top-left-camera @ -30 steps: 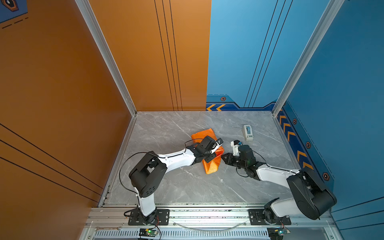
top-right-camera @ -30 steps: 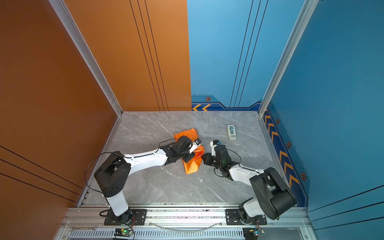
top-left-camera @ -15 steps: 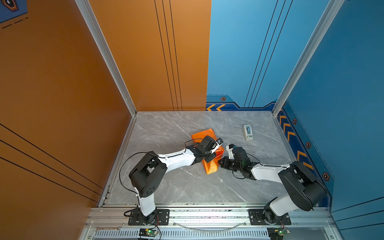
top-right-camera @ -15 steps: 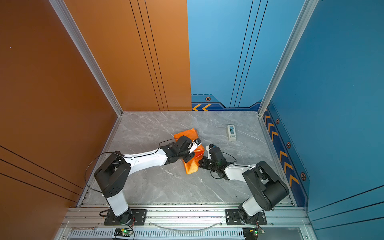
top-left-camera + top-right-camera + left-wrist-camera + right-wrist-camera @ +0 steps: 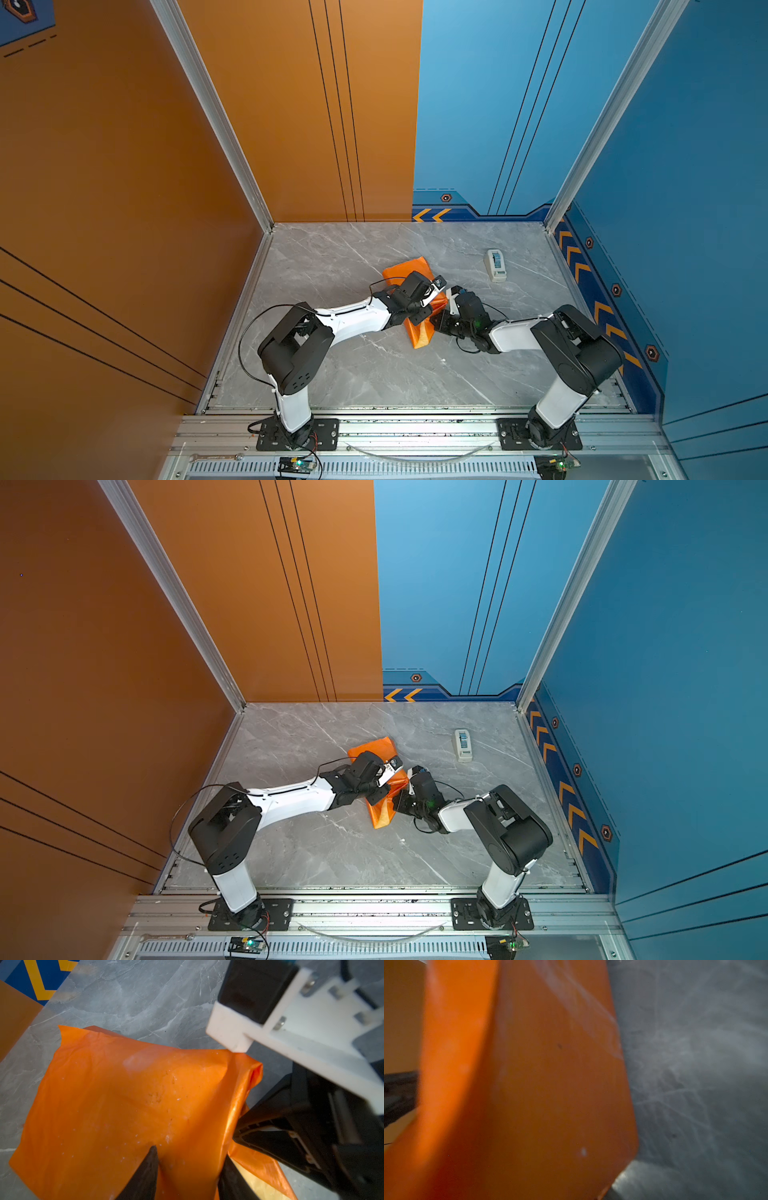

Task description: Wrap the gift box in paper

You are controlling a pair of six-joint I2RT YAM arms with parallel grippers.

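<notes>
Paper sits bunched into an orange bundle near the middle of the tabletop, between the two arms, with its glossy face outward. A pale yellow patch of the other face shows at one loose flap in the left wrist view. No surface of the gift box shows in any view, so it is presumably inside the bundle, hidden, and its exact seat cannot be checked.

The left gripper has its jaws apart, both tips set down on the bundle's top face with paper between them. Whether they pinch or only press I cannot tell. The right gripper reaches in from the right with its jaws together, their tip against the crumpled fold on the bundle's right side. Whether a layer is caught there is not visible.

The risks come from how close everything is:
- **Collision:** the two grippers are almost touching, so a small sideways move could knock them together.
- **Tearing:** a pull from the right against the left's downward press could tear the thin sheet or drag the box out of square.
- **Fold opening:** the tape dispenser lies well apart at the far right, so releasing the fold to fetch it would likely let the crease spring open.
</notes>
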